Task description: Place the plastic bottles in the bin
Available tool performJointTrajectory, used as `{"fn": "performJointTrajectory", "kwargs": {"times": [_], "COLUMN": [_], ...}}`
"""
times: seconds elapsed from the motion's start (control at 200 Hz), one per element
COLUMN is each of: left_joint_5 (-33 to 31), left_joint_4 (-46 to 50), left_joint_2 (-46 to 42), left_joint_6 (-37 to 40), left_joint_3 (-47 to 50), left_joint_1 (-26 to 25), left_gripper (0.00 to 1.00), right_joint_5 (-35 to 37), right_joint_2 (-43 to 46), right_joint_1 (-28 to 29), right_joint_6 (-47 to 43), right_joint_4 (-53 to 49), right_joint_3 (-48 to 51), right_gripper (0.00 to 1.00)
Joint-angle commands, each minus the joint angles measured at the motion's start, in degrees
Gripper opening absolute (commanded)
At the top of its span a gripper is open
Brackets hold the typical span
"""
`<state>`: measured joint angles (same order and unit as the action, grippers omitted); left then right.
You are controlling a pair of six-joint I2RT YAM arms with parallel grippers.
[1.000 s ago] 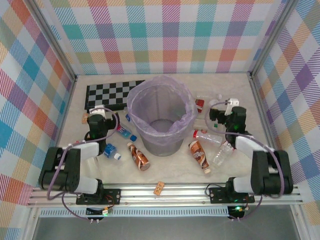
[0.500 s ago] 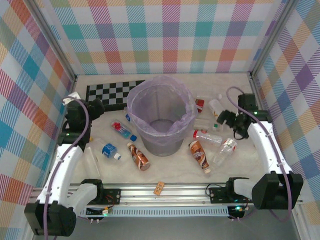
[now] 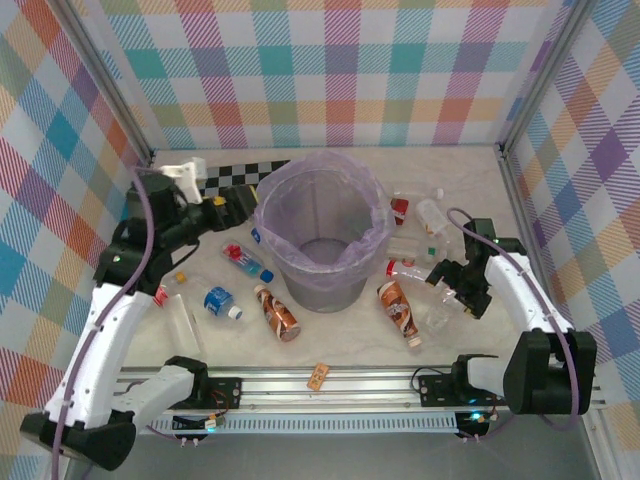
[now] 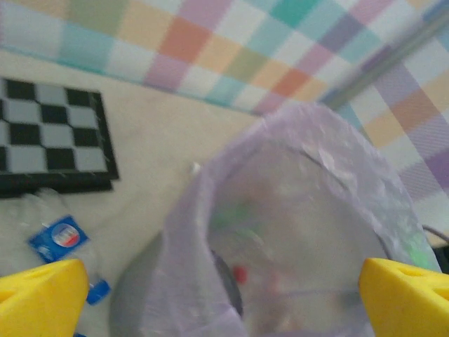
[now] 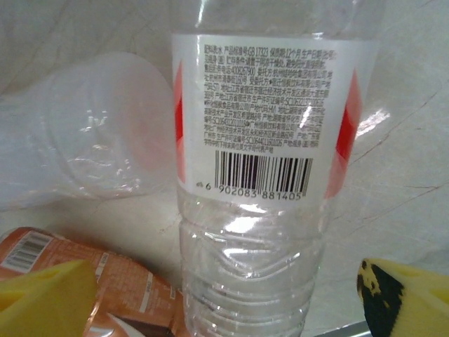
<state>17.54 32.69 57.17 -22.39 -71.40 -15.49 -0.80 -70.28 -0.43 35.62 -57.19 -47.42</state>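
Observation:
The bin, grey with a lilac bag, stands mid-table. My left gripper hangs open beside its left rim. In the left wrist view the bag's mouth lies between the yellow fingertips of that gripper, which holds nothing. My right gripper is low, open astride a clear bottle. In the right wrist view this bottle, with a white-red barcode label, lies between the spread jaws of the gripper without touching them. Several more plastic bottles lie around the bin, among them brown ones.
A chequered board lies behind the bin at the left. Blue-labelled bottles lie left of the bin and a clear one right of it. A cork sits near the front rail. Plaid walls enclose the table.
My left arm has risen from the table's left side and swung its gripper to the bin's left rim. My right gripper has come down and nearer, over the clear bottle.

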Motion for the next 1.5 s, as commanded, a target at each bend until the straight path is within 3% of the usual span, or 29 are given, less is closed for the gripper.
{"fn": "performJointTrajectory", "kwargs": {"times": [0.0,0.12,0.335,0.71,0.9,1.235,1.495], "left_joint_5": [1.0,-3.0,-2.1,-5.6,-5.3,-4.3,-3.8], "left_joint_4": [-1.3,-1.4,-4.0,-2.4,-2.8,-4.0,-4.5], "left_joint_2": [3.5,5.7,7.9,7.8,8.0,8.3,8.0], "left_joint_6": [-1.5,-1.3,-2.6,-2.4,-2.4,-1.4,-1.1], "left_joint_3": [1.5,3.3,6.0,7.8,8.2,8.6,8.6], "left_joint_1": [-4.2,-7.0,-8.0,-8.1,-8.1,-8.1,-8.2], "left_gripper": [0.96,0.94,0.91,0.90,0.89,0.89,0.89], "right_joint_5": [-1.8,-2.5,-2.2,-2.5,-1.8,-4.1,-11.8], "right_joint_2": [-1.6,-2.6,-6.1,-7.2,-2.5,7.0,4.8], "right_joint_1": [-0.4,-0.5,-0.5,-0.5,-0.5,-0.5,2.0], "right_joint_6": [1.1,1.6,1.4,-0.2,-1.2,-7.4,-13.2], "right_joint_4": [2.4,4.9,8.5,10.3,5.0,-9.5,-14.0], "right_joint_3": [2.0,4.1,6.3,6.2,2.6,-18.7,-43.0], "right_gripper": [0.94,0.92,0.88,0.60,0.54,0.41,0.36]}}
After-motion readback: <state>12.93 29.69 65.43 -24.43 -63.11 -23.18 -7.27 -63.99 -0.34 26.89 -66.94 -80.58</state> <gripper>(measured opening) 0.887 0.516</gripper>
